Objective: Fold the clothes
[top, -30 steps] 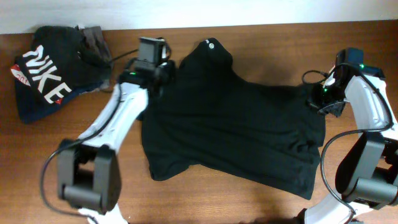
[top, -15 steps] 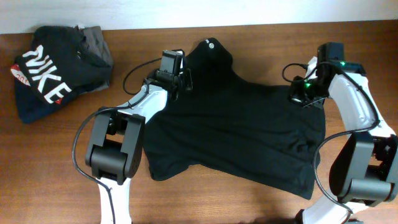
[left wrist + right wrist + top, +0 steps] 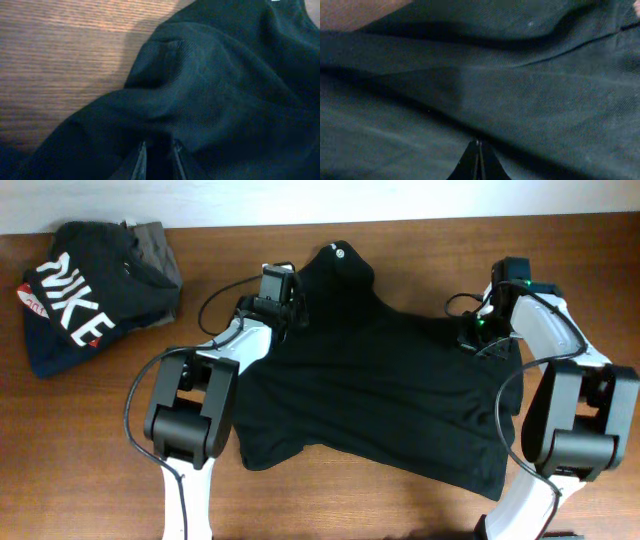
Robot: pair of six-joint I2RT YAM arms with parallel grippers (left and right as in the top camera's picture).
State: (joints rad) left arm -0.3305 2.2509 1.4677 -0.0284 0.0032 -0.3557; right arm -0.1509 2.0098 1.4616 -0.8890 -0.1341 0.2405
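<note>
Both arms now drawn inward onto T-shirt (image 3: 380,390) shoulders. Left fingers (image 3: 141,165) parting slightly, likely opening to grasp cloth. Right fingers (image 3: 470,167) pressed together, pinch unconfirmed. Folding not begun.

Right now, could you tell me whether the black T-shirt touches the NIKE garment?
No, bare table separates the T-shirt from the NIKE garment.

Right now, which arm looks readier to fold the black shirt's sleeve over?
Probably the right: the right gripper sits closed at the T-shirt sleeve, while the left gripper has parted fingers.
</note>
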